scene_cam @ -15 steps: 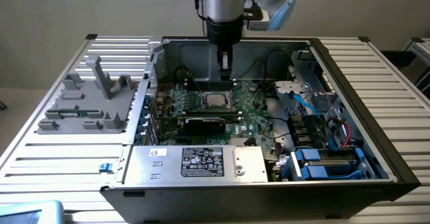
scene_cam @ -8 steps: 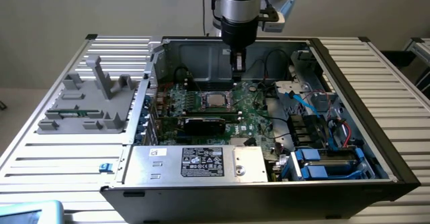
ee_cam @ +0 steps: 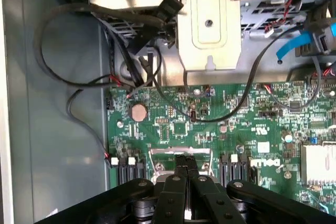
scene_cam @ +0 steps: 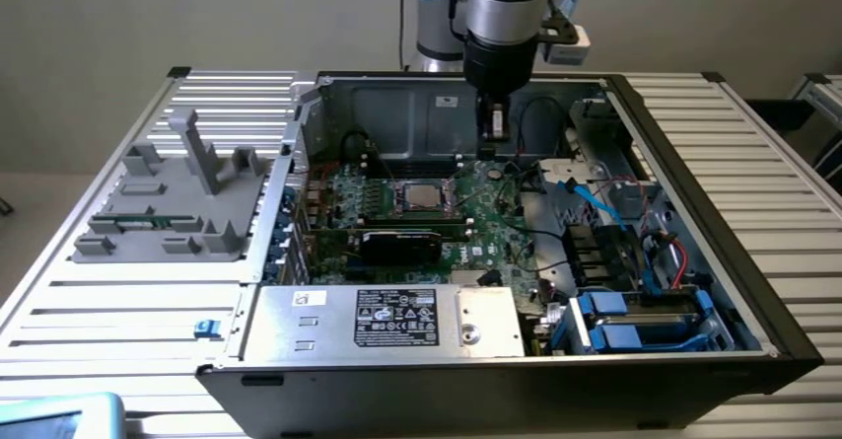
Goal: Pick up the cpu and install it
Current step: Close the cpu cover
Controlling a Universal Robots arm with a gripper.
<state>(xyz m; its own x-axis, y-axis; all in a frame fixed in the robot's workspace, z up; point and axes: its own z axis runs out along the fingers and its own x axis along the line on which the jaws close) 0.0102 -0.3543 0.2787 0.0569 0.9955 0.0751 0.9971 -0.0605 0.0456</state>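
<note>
Slatted metal table [scene_cam: 736,163]; square silver cpu [scene_cam: 421,195] (shiny) near closed gripper [scene_cam: 492,151].

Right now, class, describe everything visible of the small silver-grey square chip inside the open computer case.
The cpu, a small flat square chip with a shiny silver-grey metal top, lies flat in the dark metal-framed socket on the green motherboard, mid-case. The black gripper hangs shut above, nearer the back wall, not touching it.
</note>
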